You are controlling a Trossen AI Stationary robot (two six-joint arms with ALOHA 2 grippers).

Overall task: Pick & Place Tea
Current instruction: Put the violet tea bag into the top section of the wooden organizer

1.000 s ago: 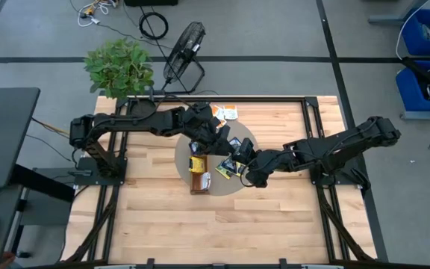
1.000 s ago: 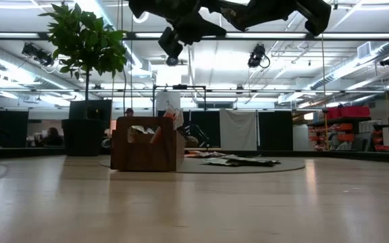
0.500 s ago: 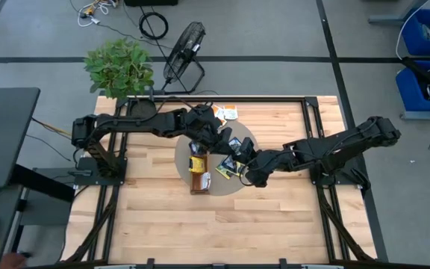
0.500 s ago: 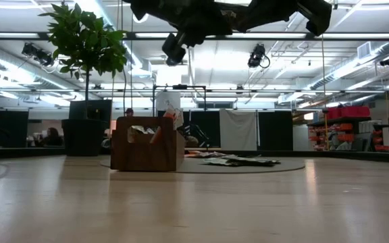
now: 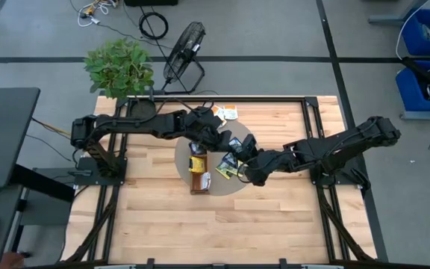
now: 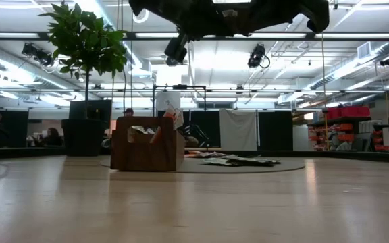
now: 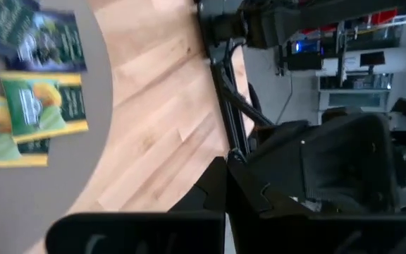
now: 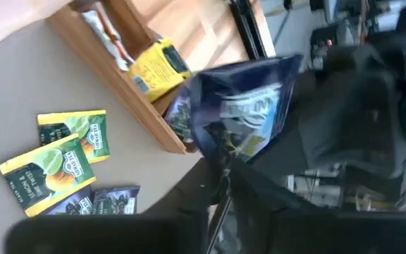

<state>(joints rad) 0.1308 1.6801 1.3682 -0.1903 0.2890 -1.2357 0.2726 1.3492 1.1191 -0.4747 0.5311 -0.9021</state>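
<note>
- Two claws are seen meeting above the grey round mat near the surface's middle.
- A dark blue sachet is held pinched in the left claw, raised over the wooden tray.
- The left claw is closed.
- Yellow-green sachets lie flat on the mat beside the tray; a yellow sachet stands inside it.
- Orange-and-white sachets lie by the far edge.

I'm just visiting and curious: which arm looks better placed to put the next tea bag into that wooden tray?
The left one, probably. The left gripper has just closed on a dark blue sachet close by the wooden tray; the right gripper is opening to let go of it.
</note>
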